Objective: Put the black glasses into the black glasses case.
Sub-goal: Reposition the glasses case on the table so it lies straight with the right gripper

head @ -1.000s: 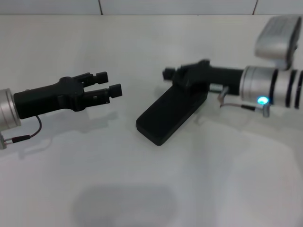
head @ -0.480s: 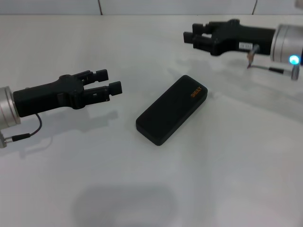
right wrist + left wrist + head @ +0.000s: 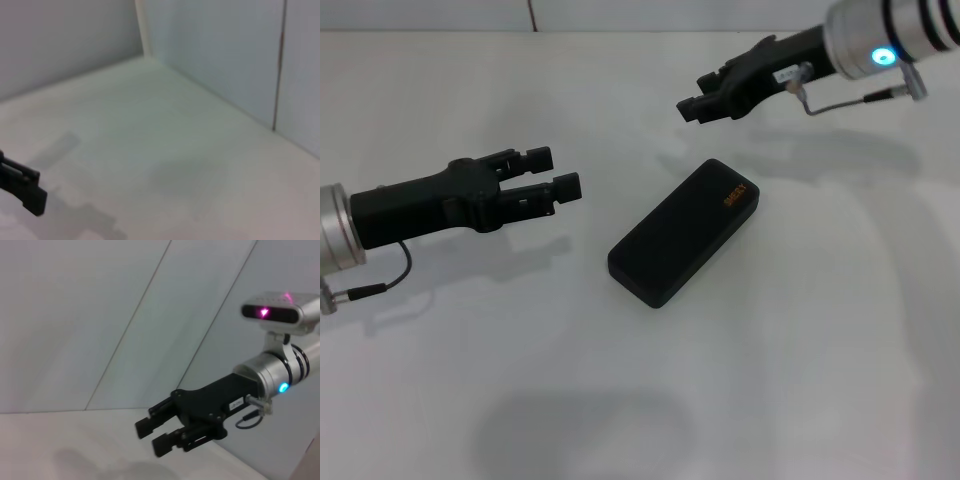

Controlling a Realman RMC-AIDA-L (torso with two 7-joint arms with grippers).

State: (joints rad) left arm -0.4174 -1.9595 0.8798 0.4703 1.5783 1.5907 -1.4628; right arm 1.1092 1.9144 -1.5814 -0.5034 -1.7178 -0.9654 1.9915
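Observation:
The black glasses case (image 3: 685, 232) lies shut on the white table, lid up, with small orange lettering near its far right end. The black glasses are out of view. My right gripper (image 3: 692, 100) hovers above and behind the case, apart from it, its fingers slightly apart and holding nothing. The left wrist view also shows the right gripper (image 3: 151, 436), open in the air. My left gripper (image 3: 556, 172) is open to the left of the case, a short gap away, with nothing between its fingers.
The white table (image 3: 800, 380) runs back to a pale tiled wall (image 3: 620, 12). A black fingertip (image 3: 22, 192) pokes into the right wrist view over bare table.
My right gripper has lifted off the case's far end and moved up toward the back of the table. The case stays shut where it was. The left arm has not moved.

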